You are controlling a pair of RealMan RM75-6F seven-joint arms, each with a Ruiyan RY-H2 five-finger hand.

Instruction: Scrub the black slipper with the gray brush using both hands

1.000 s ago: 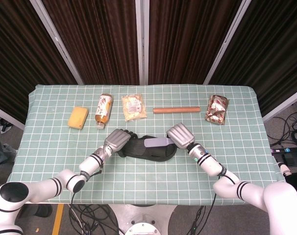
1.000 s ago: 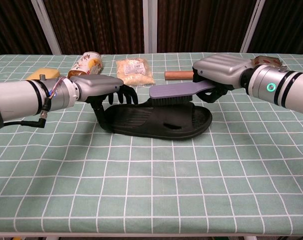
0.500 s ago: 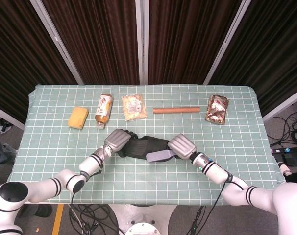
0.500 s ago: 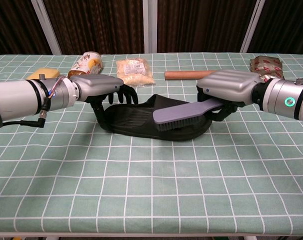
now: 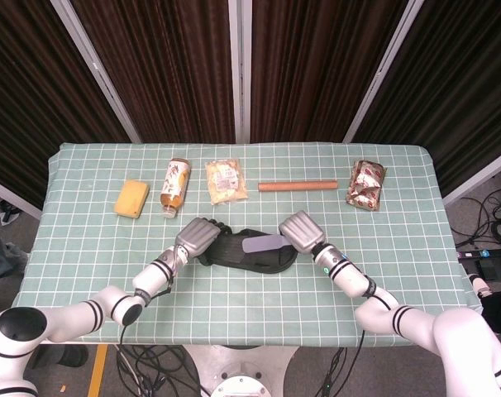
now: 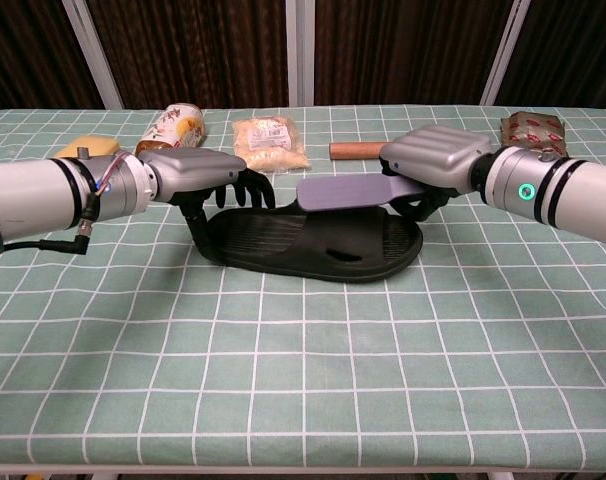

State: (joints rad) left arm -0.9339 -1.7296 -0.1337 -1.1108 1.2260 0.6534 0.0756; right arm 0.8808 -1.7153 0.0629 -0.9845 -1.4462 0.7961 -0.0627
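Note:
The black slipper (image 6: 313, 246) (image 5: 249, 255) lies sole-side down in the middle of the table. My left hand (image 6: 195, 175) (image 5: 197, 236) grips its left end, fingers curled over the rim. My right hand (image 6: 433, 160) (image 5: 299, 231) holds the gray brush (image 6: 345, 192) (image 5: 264, 243) by its handle. The brush lies flat over the slipper's far side, its back facing up and its bristles hidden underneath.
Along the far side of the checked cloth sit a yellow sponge (image 5: 132, 198), a bottle (image 5: 175, 186) on its side, a snack bag (image 5: 226, 181), a brown stick (image 5: 298, 186) and a foil packet (image 5: 365, 184). The table's front edge (image 6: 303, 470) is close.
My right hand swept the brush from the slipper's near edge back up to its far side and leveled it. The left hand and the slipper stayed put.

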